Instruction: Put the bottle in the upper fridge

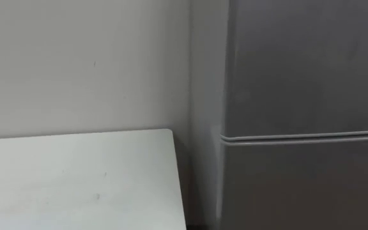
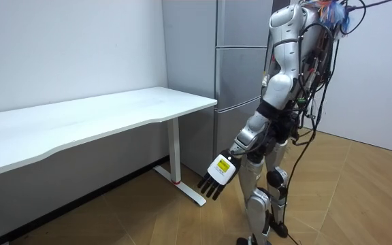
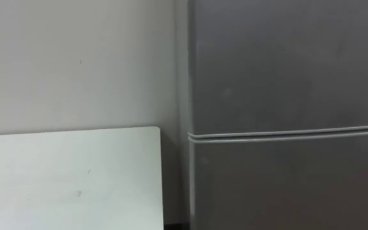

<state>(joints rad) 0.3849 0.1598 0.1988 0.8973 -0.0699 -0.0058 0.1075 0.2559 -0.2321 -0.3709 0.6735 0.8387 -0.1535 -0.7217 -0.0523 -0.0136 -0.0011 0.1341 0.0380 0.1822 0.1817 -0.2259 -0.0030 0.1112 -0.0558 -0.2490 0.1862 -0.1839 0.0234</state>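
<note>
A grey fridge (image 1: 305, 64) stands in front of me against the wall, with both doors shut. A thin seam (image 1: 305, 136) parts its upper door from the lower one. In the room view I stand upright close to the fridge (image 2: 240, 75), facing it. My left hand (image 2: 218, 178) hangs low by my thigh with straight fingers and nothing in it.
A white table (image 1: 75, 179) stands to the left of the fridge against the pale wall, with a narrow gap between them. In the room view its long top (image 2: 101, 119) rests on a white leg (image 2: 175, 153) over a wooden floor.
</note>
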